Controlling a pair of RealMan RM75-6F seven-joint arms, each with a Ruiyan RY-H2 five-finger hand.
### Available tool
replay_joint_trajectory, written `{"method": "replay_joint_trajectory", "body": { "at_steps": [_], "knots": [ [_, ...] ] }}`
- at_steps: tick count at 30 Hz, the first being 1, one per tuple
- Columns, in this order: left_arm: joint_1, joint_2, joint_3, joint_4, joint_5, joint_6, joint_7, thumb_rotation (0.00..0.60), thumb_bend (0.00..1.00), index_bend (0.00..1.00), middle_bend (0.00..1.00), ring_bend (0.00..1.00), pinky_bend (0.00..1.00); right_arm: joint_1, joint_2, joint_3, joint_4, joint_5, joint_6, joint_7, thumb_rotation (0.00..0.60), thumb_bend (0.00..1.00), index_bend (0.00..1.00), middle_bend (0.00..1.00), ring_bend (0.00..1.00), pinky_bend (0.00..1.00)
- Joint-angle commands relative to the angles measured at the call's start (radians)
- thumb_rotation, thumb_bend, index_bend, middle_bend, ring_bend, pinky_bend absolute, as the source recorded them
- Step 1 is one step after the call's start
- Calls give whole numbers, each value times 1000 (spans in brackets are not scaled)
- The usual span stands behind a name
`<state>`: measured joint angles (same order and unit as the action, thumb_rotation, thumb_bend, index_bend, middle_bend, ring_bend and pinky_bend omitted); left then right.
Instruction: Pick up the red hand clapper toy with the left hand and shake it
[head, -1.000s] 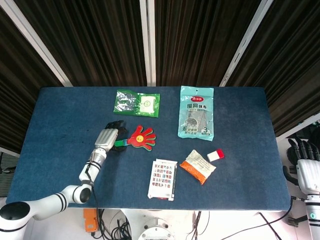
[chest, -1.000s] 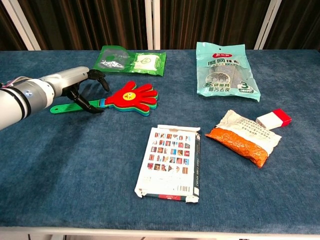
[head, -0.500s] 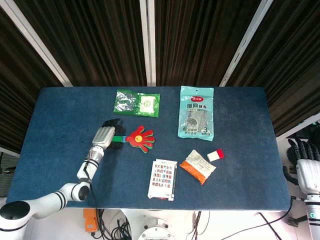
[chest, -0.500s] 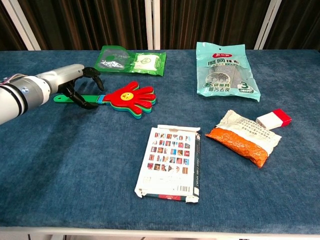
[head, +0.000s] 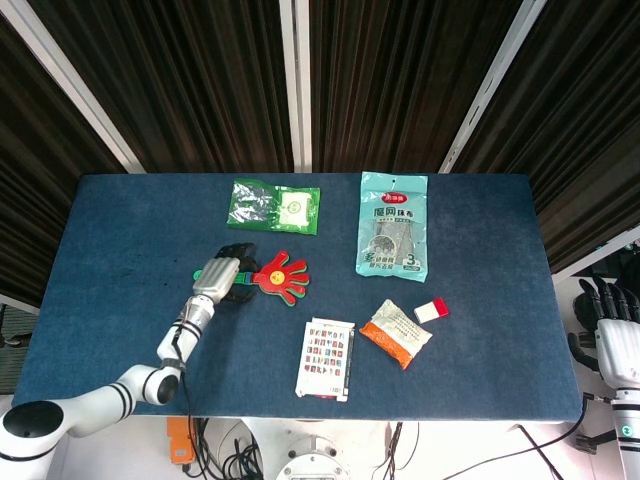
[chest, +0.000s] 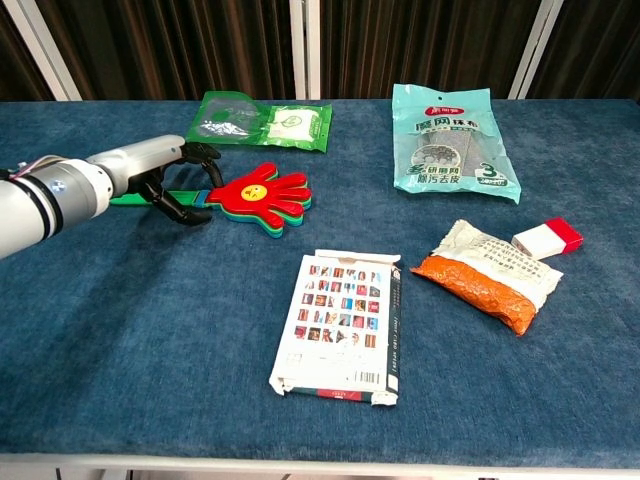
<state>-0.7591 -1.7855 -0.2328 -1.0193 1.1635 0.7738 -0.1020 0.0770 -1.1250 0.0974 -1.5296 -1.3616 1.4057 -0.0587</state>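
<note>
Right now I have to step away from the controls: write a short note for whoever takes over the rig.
Left hand: over the green handle of the red hand clapper toy, fingers curled around it. Whether the grip is closed is not clear in either view.
Right hand: off the table at the far right edge of the head view, holding nothing.
Clapper: appears to lie on the blue table, in front of the green packet, its red palm pointing toward the teal bag.
Done: reach to the handle.
Left: confirm the grip, lift the clapper, shake it.
</note>
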Motion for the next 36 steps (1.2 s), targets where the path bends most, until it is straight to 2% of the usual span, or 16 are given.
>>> {"method": "replay_joint_trajectory", "body": {
  "at_steps": [1,7,11,13,15,18,23,29,36],
  "knots": [
    [-3,-7,-5,10,-7,-3,-5,600,311,415,64,0,0,0,0,0,1,1,-2,0,600,313,0,0,0,0],
    [-2,-25,-12,32,-34,-1,16,600,347,522,77,0,1,2,3,-2,0,4,-10,0,600,312,0,0,0,0],
    [6,-40,-21,39,-24,51,15,600,386,647,146,1,102,2,4,-2,-2,6,-13,1,600,312,0,0,0,0],
    [9,-42,-25,38,-14,72,8,600,400,676,188,26,158,2,4,-2,-1,6,-13,1,600,312,0,0,0,0],
    [12,-38,-28,28,-6,85,-5,600,402,681,264,116,247,4,4,-2,0,8,-18,3,600,313,0,0,0,0],
    [13,-24,-26,12,1,83,-8,600,408,673,430,294,430,6,5,-2,-1,12,-26,4,600,313,0,0,0,0],
    [18,-12,-26,2,0,89,-3,600,410,669,566,486,659,5,7,-3,-6,9,-22,3,600,313,0,0,0,0],
    [20,-5,-17,8,41,132,-5,600,396,575,669,708,795,5,13,-3,-12,9,-22,2,600,313,0,0,0,0],
    [21,18,-11,-12,43,123,7,600,389,561,872,900,971,7,13,-5,-15,5,-26,3,600,313,0,0,0,0]
  ]
}}
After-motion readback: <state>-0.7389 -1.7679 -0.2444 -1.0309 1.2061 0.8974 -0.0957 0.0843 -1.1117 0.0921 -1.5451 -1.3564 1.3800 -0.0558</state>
